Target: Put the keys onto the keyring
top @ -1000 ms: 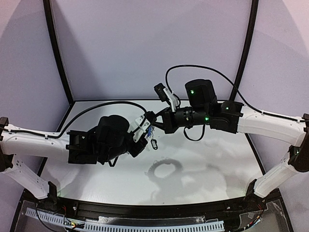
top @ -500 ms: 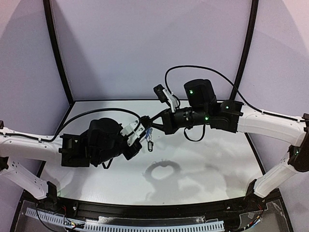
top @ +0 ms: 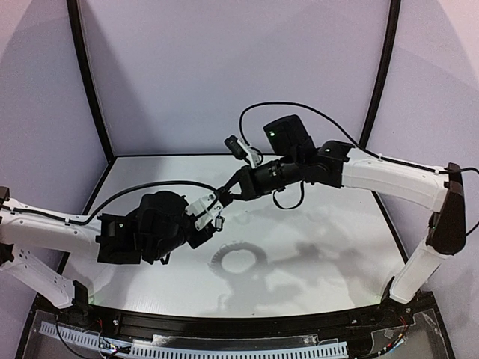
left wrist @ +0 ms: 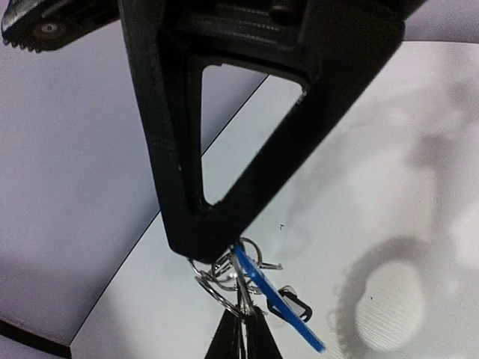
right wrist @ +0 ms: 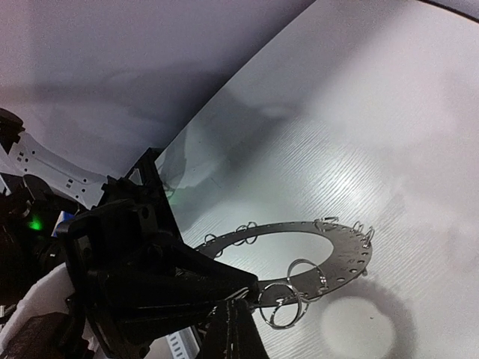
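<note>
Left wrist view shows the left gripper [left wrist: 241,333] closed to a thin pinch. What it has between its tips seems to be the edge of the flat metal keyring, and the tag of the blue-tagged key [left wrist: 281,303] hangs down toward the worktop [left wrist: 352,194]; a small dark piece [left wrist: 303,303] hangs just beside the tag. At this edge there is a knot of thin wire loops [left wrist: 217,278], and one black finger of the other arm comes from above and touches the same knot. In the right wrist view the right gripper [right wrist: 233,313] is also fully closed, with its tips at the loops, but I cannot tell which wire, if any, it has hold of. There the keyring [right wrist: 346,260] shows as a flat grey annulus with small holes along its rim, raised off the worktop, its near end going behind the two grippers. In the top external view I find only its round shadow [top: 239,260] in front of the arms. My judgement is that the step in hand is the threading itself: the key is at one loop of the keyring, but I cannot confirm that it is on it. The next move asks for a small, slow turn of the key along the wire while the left arm holds the loop steady, because the loops are thin and can slip or tangle.
</note>
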`<state>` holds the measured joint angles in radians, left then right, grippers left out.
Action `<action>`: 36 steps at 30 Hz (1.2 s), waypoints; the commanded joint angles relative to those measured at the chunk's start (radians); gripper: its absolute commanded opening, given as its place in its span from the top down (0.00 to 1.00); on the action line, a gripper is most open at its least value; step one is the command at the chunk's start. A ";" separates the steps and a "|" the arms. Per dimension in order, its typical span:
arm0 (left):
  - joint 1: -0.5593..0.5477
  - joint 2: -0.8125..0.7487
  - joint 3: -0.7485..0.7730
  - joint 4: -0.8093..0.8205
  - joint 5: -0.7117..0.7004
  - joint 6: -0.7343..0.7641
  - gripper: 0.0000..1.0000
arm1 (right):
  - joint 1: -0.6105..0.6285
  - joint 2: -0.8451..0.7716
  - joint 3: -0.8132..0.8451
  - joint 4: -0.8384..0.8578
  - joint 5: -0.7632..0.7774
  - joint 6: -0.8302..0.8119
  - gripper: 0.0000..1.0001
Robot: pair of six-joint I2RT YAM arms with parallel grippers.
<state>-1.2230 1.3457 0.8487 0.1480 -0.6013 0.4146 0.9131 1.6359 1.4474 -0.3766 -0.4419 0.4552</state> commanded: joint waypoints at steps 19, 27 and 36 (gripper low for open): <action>-0.029 -0.033 -0.002 0.240 0.065 0.062 0.99 | -0.031 0.028 -0.011 -0.036 -0.087 -0.065 1.00; -0.029 -0.035 0.012 0.175 0.079 -0.008 0.70 | -0.029 -0.080 -0.090 0.089 -0.059 -0.140 1.00; -0.029 -0.066 0.028 0.071 0.102 -0.106 0.68 | -0.022 -0.108 -0.099 0.097 -0.018 -0.156 1.00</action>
<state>-1.2484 1.3308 0.8582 0.2755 -0.5283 0.3778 0.8872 1.5651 1.3561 -0.3367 -0.4945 0.3192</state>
